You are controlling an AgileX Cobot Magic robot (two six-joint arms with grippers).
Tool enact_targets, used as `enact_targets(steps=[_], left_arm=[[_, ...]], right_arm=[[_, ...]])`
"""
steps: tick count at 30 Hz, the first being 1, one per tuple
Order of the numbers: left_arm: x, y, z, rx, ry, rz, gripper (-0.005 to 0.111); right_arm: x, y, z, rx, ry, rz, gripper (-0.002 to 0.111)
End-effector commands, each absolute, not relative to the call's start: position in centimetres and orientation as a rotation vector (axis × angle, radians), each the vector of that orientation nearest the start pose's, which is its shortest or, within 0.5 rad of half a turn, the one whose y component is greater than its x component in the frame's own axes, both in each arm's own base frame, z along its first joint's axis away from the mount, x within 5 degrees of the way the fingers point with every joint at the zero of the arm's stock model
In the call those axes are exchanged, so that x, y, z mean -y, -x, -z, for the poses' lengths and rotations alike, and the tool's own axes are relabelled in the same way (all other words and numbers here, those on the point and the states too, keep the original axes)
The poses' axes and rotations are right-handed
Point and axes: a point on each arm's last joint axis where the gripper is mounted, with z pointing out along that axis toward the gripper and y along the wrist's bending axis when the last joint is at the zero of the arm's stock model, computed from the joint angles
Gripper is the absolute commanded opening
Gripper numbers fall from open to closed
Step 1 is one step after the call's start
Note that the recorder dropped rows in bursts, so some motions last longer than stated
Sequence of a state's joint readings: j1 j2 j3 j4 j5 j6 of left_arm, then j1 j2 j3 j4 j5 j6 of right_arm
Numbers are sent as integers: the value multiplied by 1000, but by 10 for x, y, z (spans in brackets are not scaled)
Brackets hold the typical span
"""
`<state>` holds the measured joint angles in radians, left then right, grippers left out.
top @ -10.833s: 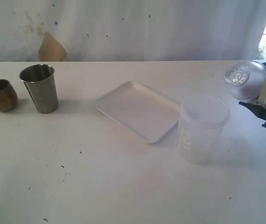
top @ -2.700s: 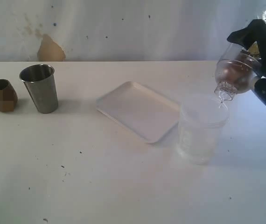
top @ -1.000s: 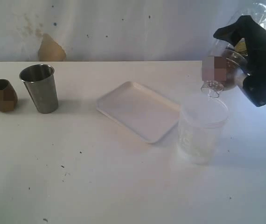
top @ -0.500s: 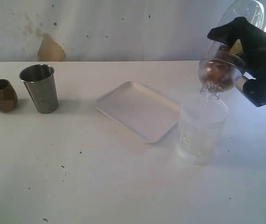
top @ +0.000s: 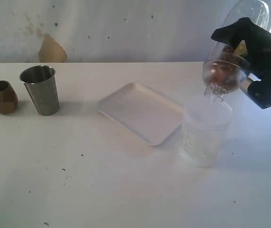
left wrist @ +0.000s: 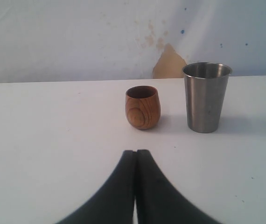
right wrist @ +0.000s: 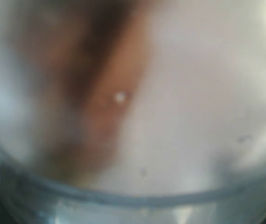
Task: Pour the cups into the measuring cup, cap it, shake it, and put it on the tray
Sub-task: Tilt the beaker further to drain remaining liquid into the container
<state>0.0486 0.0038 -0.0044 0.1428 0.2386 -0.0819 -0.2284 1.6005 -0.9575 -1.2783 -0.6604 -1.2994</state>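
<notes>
The right gripper (top: 256,59) pinches a clear plastic bottle (top: 225,71) that is tipped neck-down, its mouth just above the frosted tub (top: 206,135). The tub stands just beside the right corner of the white tray (top: 142,111). Well to the left of the tray stand the steel tumbler (top: 40,90) and, farther out, the wooden cup (top: 0,97), both upright. The left gripper (left wrist: 135,154) is pressed together, holding nothing, and faces those two cups

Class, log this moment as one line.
right gripper holds clear bottle tipped over frosted tub | left gripper shut, empty | steel tumbler, wooden cup untouched
</notes>
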Motion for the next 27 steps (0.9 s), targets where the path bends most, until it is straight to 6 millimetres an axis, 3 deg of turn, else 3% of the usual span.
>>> enact_targets(steps=[1, 27], left_arm=[[-5, -55, -192, -1720, 23, -97, 0], [-5, -55, -192, -1720, 23, -97, 0]], right_arm=[[25, -345, -273, -375, 1991, 1303, 0], [25, -345, -273, -329, 2014, 1334, 0]])
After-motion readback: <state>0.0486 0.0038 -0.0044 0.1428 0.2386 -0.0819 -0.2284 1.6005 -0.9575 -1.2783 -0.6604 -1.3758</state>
